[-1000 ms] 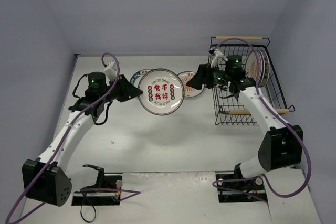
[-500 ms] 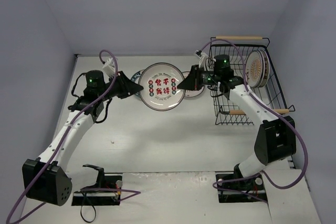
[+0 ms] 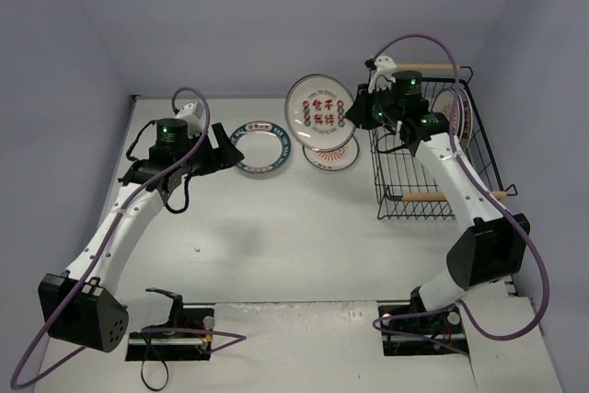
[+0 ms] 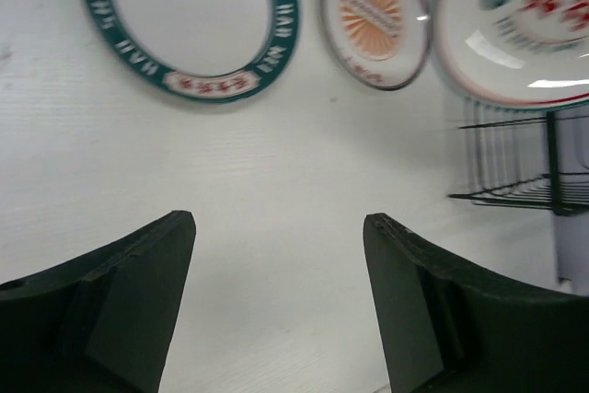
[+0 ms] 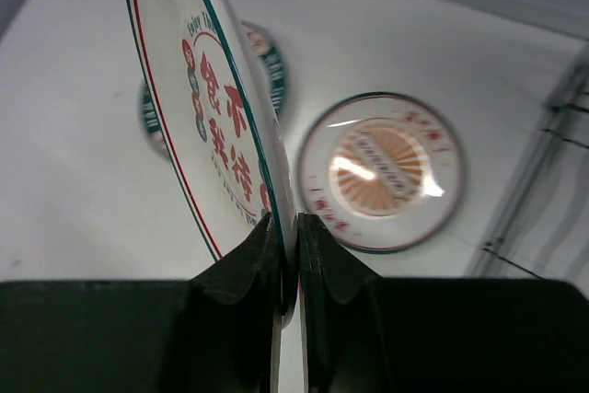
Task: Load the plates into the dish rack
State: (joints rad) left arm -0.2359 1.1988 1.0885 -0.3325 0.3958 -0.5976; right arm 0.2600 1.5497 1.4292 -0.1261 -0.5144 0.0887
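Note:
My right gripper (image 3: 351,116) (image 5: 288,225) is shut on the rim of a red-character plate (image 3: 318,111) (image 5: 207,108), held on edge in the air just left of the dish rack (image 3: 409,174). Another plate (image 3: 458,117) stands on edge inside the rack. On the table lie a teal-rimmed plate (image 3: 265,146) (image 4: 193,25) and an orange sunburst plate (image 3: 333,157) (image 5: 382,172). My left gripper (image 3: 230,146) (image 4: 278,227) is open and empty, well above the table just left of the teal-rimmed plate.
The rack's near wooden handle (image 3: 425,196) and far handle (image 3: 419,66) bound it at the right of the table. The back wall rises close behind the plates. A small speck (image 3: 197,248) lies on the table near the left arm.
The left gripper has let go of the red-character plate, opened and drawn back left. The right gripper has shut on that plate's rim and lifted it back and right, uncovering the teal-rimmed plate.

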